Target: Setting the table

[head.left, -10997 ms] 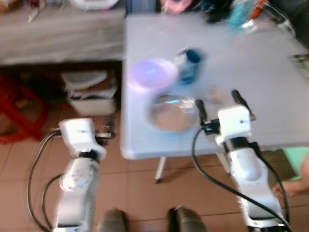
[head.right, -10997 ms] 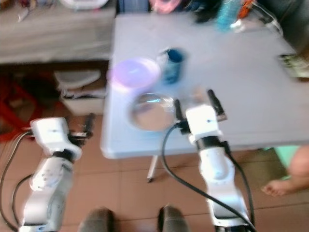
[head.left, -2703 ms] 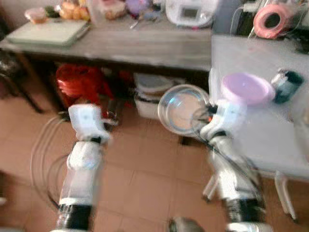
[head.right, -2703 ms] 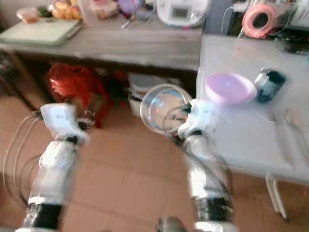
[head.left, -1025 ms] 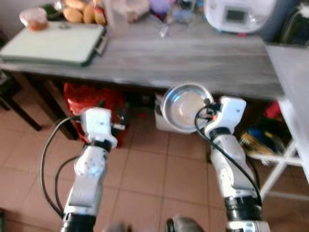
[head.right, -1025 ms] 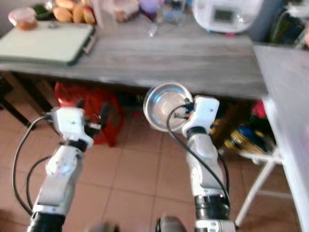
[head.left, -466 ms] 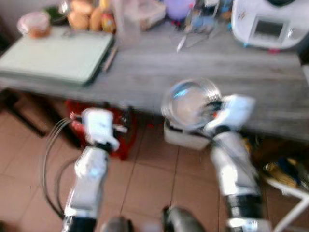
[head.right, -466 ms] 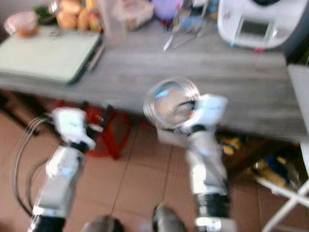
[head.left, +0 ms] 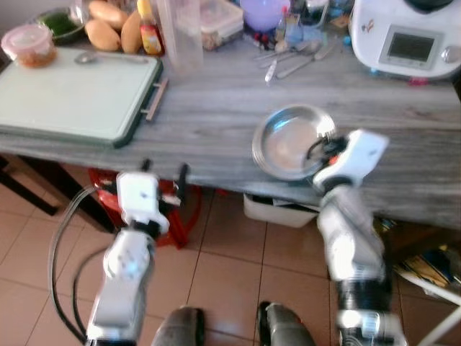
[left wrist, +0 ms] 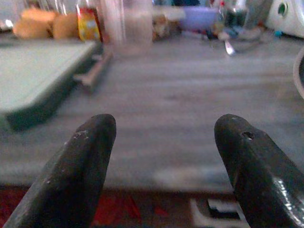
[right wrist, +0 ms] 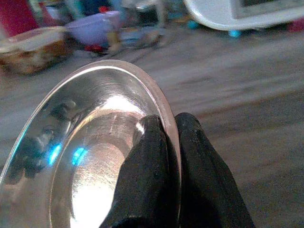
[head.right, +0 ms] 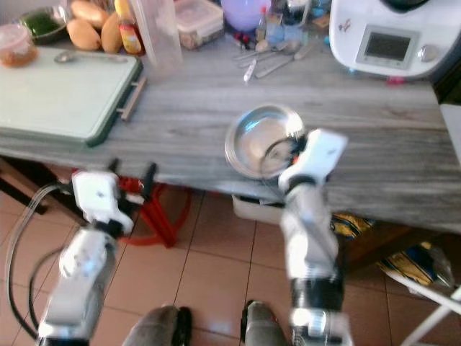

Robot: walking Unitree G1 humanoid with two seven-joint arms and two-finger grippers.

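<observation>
Right claw (right wrist: 164,137): closed on the rim of the metal bowl (head.left: 292,141), one finger inside the rim and one outside.
Metal bowl: held over the near part of the grey wooden desk (head.left: 216,115), tilted with its hollow facing up and towards the camera; whether its underside touches the desk cannot be told.
Left claw (left wrist: 161,142): open, fingers well apart, holding nothing; level with the near edge of the desk, left of the bowl.
Left arm (head.left: 130,252): in front of the desk, over the tiled floor (head.left: 230,274).
Green cutting board (head.left: 75,97): flat on the left part of the desk.
Far left of desk: a spoon (head.left: 97,57) on the far edge of the board, mangoes (head.left: 108,14) and a sauce bottle (head.left: 149,32) behind it.
Far middle of desk: a clear container (head.left: 181,36), a purple bowl (head.left: 265,11), loose cutlery (head.left: 288,61).
Far right of desk: a white kitchen appliance (head.left: 407,36) with a small screen.
Below the desk: a red stool (head.left: 176,205) and a white box (head.left: 277,209) on the floor.
</observation>
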